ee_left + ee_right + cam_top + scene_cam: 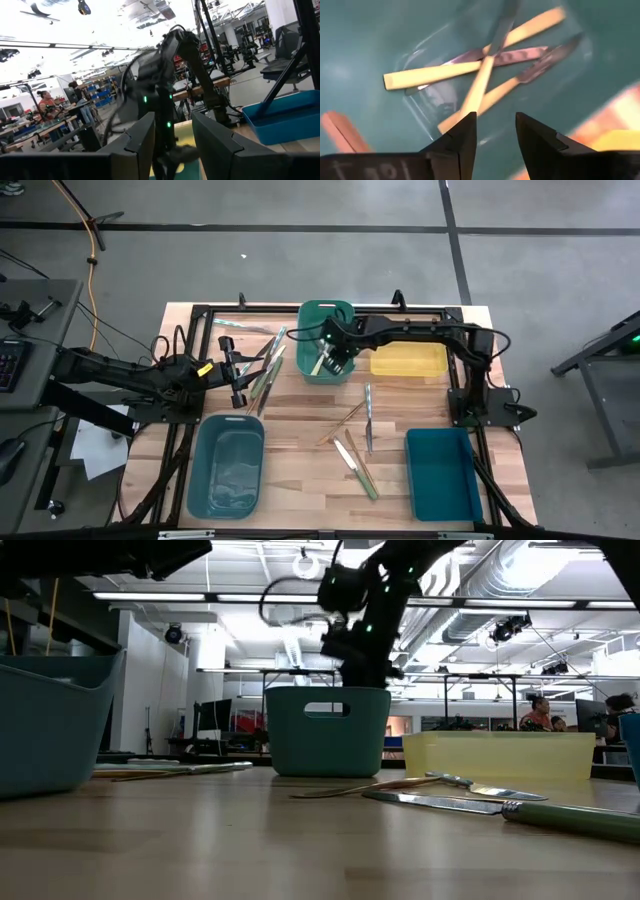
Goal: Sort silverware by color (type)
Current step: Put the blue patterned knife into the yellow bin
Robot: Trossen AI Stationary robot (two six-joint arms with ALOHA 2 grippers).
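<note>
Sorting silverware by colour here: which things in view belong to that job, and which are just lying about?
Part of the job:
- pale yellow-handled silverware inside the green bin
- loose silverware on the table's middle
- silverware pile by the left hand
- right hand, open over the green bin
- yellow bin; two teal bins

Just lying about:
- orange cable on the floor

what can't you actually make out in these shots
- Low view: what lies inside the green bin; its wall hides it, and the right pincer ends behind the rim.
- High view: utensil types in the pile by the left pincer; too small.
</note>
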